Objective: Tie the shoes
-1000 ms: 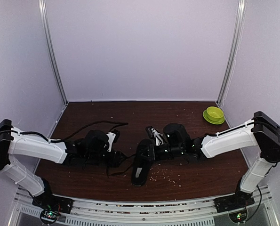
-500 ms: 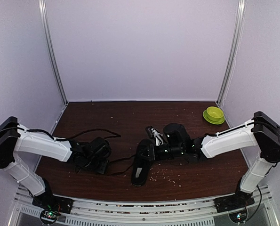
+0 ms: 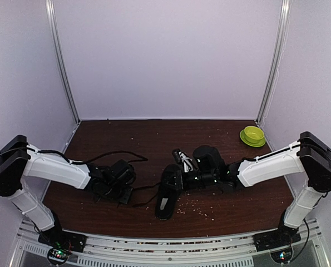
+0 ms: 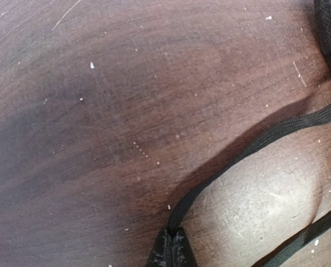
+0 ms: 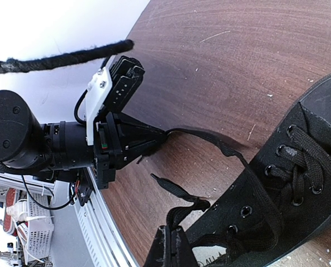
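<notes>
Dark wood table [image 3: 154, 133], pale lilac walls [image 3: 171, 55], metal corner posts [image 3: 62, 67].

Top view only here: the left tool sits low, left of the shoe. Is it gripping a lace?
Observer: Yes. The left wrist view shows the left tool shut on a lace.
Operator: Does that lace reach the shoe?
Observer: The right wrist view shows it running from those tips across to the shoe.
Operator: And the right tool?
Observer: The right tool looks closed on the other lace, close beside the shoe.
</notes>
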